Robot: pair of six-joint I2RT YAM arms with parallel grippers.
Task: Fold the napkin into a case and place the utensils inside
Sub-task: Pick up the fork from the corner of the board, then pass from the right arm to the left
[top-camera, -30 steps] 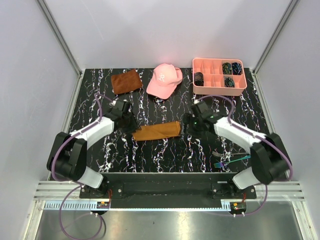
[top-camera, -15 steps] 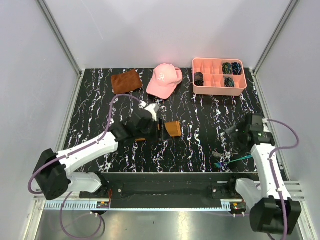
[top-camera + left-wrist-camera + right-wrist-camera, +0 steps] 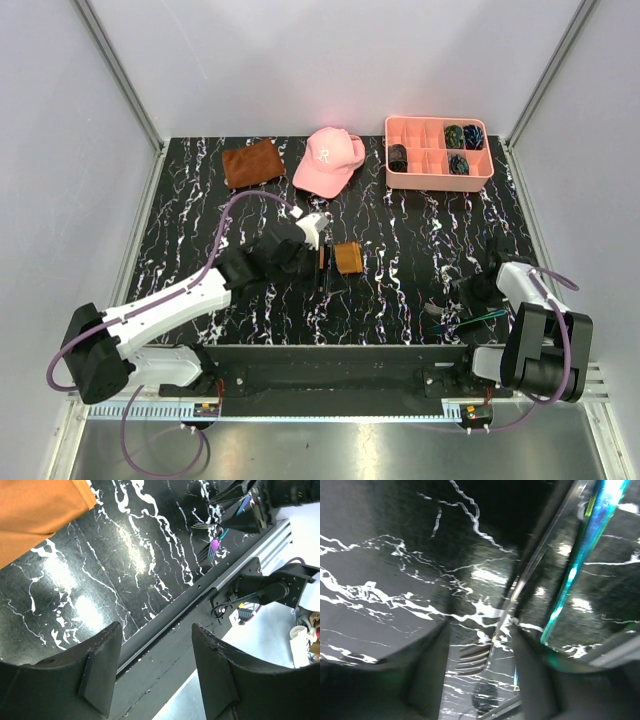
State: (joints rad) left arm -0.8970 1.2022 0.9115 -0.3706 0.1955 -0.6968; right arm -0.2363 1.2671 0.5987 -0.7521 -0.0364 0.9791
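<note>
The orange-brown napkin (image 3: 348,257) lies folded mid-table; only its right end shows, the rest hidden under my left arm. My left gripper (image 3: 322,262) hovers over it, open, nothing between its fingers (image 3: 102,667). In the left wrist view the napkin (image 3: 35,505) fills the top left corner. The utensils (image 3: 470,320) lie near the front right edge. My right gripper (image 3: 462,300) is low over them, open. In the right wrist view the fork (image 3: 485,655) lies between the blurred fingers (image 3: 430,670), and a teal-sheened utensil (image 3: 580,555) lies to its right.
At the back stand a pink cap (image 3: 328,160), a darker rust-brown cloth (image 3: 252,162) and a pink compartment tray (image 3: 440,178) with dark items in it. The table's front rail (image 3: 165,625) runs just below the utensils.
My left arm has swung right over the napkin, covering most of it, and its jaws have widened. My right arm has pulled back to the front right, down over the utensils.
</note>
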